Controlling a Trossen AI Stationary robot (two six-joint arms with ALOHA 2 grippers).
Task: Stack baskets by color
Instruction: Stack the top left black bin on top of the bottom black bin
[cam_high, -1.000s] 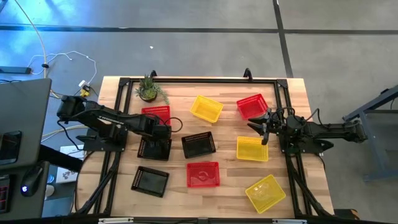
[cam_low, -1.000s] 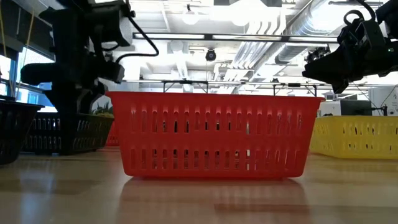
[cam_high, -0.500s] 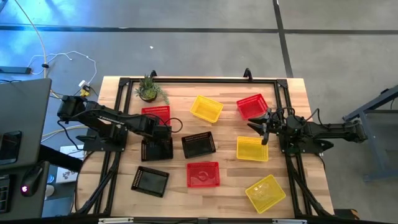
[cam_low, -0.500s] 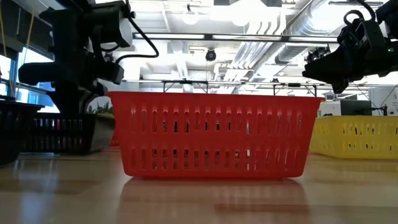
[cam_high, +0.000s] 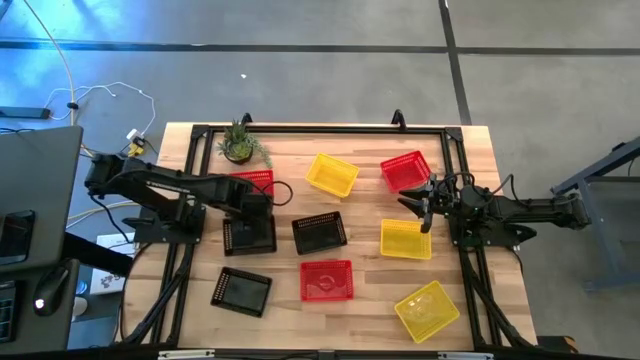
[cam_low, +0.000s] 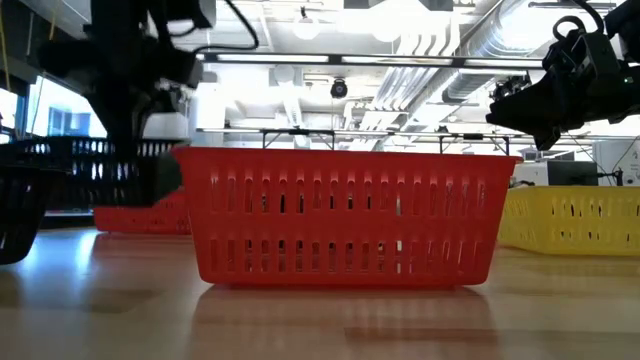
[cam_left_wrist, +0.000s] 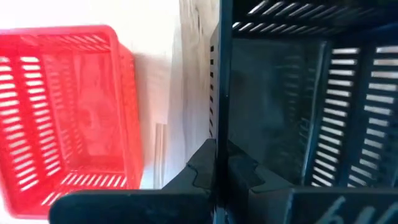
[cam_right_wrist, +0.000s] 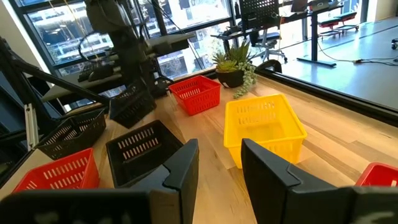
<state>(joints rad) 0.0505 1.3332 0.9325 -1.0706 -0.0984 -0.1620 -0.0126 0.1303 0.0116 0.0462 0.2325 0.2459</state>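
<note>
Left tool (cam_high: 252, 212) clamped on rim of black basket (cam_high: 250, 233), raised off bench, second black basket (cam_high: 320, 232) just beyond toward centre, long axis crosswise; right tool (cam_high: 424, 207) parted, empty, farther off.

3 red baskets (cam_high: 326, 280), 3 yellow baskets (cam_high: 405, 239), 3 black baskets (cam_high: 319, 232), all mesh-sided.

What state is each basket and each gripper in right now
left gripper: shut on the black basket's wall
held black basket: lifted off the table
other two black baskets: resting, unstacked
red baskets: apart, unstacked
yellow baskets: apart, unstacked
right gripper: open, empty
</note>
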